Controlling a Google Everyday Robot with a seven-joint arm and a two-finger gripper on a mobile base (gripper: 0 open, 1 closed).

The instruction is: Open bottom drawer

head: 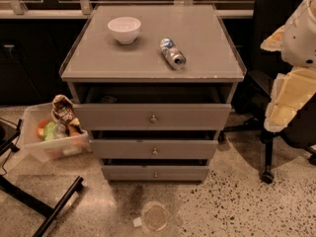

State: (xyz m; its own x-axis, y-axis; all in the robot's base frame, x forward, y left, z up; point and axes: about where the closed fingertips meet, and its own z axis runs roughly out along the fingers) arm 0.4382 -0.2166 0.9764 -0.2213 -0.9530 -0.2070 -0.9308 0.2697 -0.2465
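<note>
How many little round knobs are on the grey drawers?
3: a small round metal knob on the grey top drawer, another on the middle drawer, another on the bottom drawer. The gripper hangs far right.

Arm [302,28] at right edge: off-white rounded shell, few small dark dots, tan-tinted seam; end effector [288,100] just below it, also at right edge, pale cream flat panels with whitish rims.

We see grey top [148,60]: white bowl [124,28] upright at back left, can [172,53] on its side near centre, apart. Gripper [289,95] at right edge, off top.
</note>
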